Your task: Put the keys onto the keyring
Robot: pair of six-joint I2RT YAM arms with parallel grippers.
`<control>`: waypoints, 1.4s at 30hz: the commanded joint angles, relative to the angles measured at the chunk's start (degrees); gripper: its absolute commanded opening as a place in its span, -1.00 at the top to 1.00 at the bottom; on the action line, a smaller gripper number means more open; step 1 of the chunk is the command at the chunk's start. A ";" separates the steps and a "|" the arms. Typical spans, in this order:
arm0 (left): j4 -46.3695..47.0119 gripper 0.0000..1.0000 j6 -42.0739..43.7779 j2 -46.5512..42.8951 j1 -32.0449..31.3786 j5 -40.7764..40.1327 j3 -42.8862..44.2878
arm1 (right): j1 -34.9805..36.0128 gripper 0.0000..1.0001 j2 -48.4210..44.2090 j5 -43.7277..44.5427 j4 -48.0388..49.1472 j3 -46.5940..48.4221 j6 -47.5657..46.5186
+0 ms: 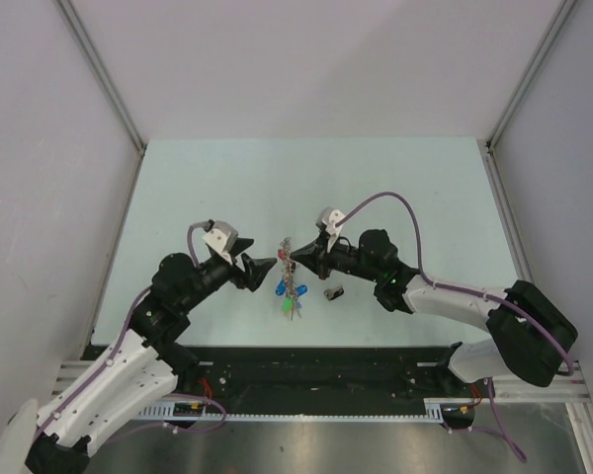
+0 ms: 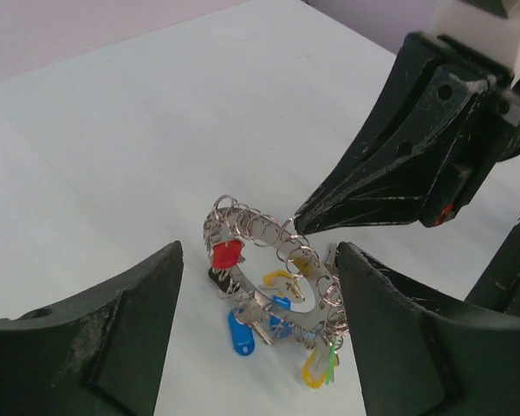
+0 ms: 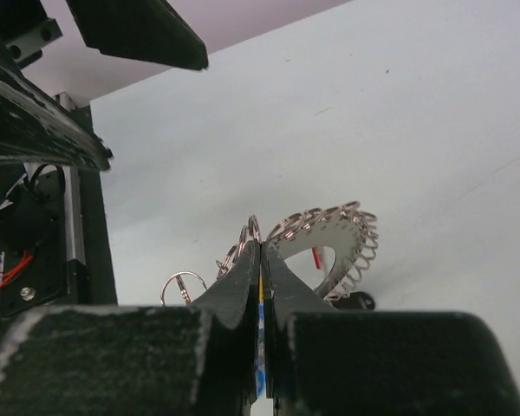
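Keyring (image 2: 269, 232) fringed with coils and coloured keys (image 2: 240, 332), pinched by right fingers (image 2: 390, 165); left fingers (image 2: 113, 338) wide.

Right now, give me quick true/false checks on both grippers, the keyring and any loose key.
1. The right gripper is shut on the keyring. True.
2. The left gripper is clamped on the keyring. False: its jaws stand open, both short of the ring.
3. A dark-headed key lies on the table, apart from the keyring. True.
4. The keyring carries no keys. False: a red-headed key and a blue-headed key, among others, hang on it.
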 commanded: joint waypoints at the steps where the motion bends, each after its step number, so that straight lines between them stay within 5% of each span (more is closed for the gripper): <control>1: 3.55 -0.49 6.53 3.50 -0.11 5.68 3.13 | -0.38 1.00 -3.89 -1.83 -11.72 7.14 -9.68; 11: 1.52 -0.15 19.38 7.81 3.57 20.43 5.94 | -1.43 1.00 -2.85 -7.45 -40.20 20.32 -29.19; 27: -4.09 -0.15 29.30 26.08 8.50 39.51 14.64 | -5.47 1.00 1.11 -18.18 -47.25 25.69 -39.49; 30: -3.76 -0.08 29.40 28.02 8.50 40.92 14.82 | -5.47 1.00 2.16 -18.79 -48.13 25.69 -39.58; 36: -3.05 0.40 29.05 30.92 8.94 40.49 14.73 | -5.21 1.00 3.66 -19.24 -48.75 25.60 -40.02; 42: -1.46 0.47 27.29 32.24 9.03 40.75 14.21 | -4.60 1.00 4.10 -19.24 -48.40 25.60 -40.10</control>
